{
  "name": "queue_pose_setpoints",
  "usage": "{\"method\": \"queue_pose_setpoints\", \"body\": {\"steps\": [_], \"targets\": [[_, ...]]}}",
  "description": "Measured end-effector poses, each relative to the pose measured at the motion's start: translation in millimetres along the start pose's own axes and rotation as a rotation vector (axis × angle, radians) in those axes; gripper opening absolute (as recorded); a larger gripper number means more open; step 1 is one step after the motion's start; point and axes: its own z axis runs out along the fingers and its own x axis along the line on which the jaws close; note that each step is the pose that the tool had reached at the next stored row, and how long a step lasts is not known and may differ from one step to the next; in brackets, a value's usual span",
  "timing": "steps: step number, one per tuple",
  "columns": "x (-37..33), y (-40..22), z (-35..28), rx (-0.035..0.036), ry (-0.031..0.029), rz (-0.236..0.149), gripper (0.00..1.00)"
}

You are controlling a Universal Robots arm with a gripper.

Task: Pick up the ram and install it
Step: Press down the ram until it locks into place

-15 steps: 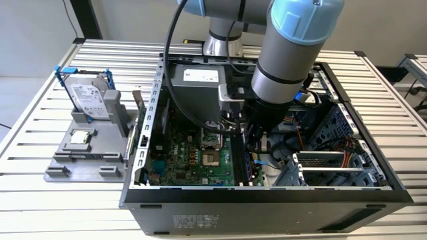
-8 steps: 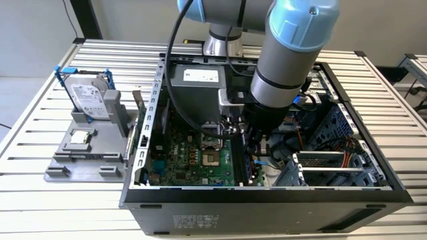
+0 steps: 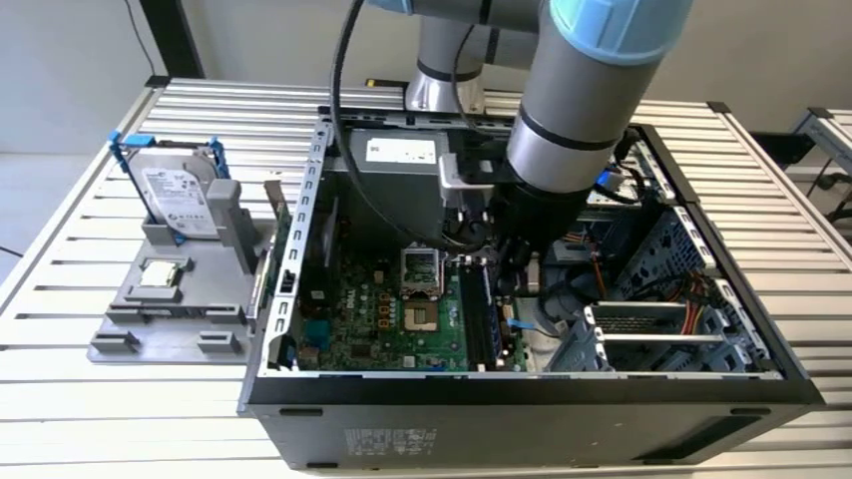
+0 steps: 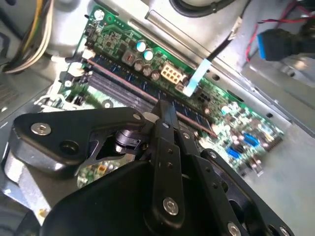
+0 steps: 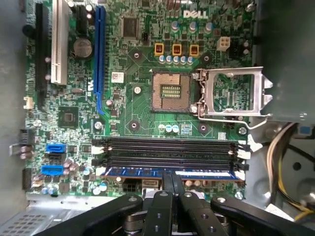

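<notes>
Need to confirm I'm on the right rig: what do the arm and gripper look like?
The arm is a grey metal tube with light blue joint caps and a black band, and a black cable runs beside it. The gripper is matte black, built of jointed links fastened with silver screws.

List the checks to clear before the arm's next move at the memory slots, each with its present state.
1. The long, narrow bluish ram lies along the memory slot nearest the black gripper: ok.
2. The gripper is shut and sits over the ram's middle: ok.
3. The ram is pressed fully home along its length: cannot tell.
4. The white end latches are closed on the ram: cannot tell.
5. The three neighbouring black slots are free of obstruction: ok.
6. The yellow wires beside the board are apart from the ram: ok.
</notes>
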Motion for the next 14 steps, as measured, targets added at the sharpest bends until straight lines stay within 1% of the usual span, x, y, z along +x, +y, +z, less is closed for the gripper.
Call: {"method": "queue_pose_setpoints", "body": {"steps": [14], "targets": [[-0.2, 1.5, -63.9, 0.0000, 0.0002, 0.000, 0.00]]}}
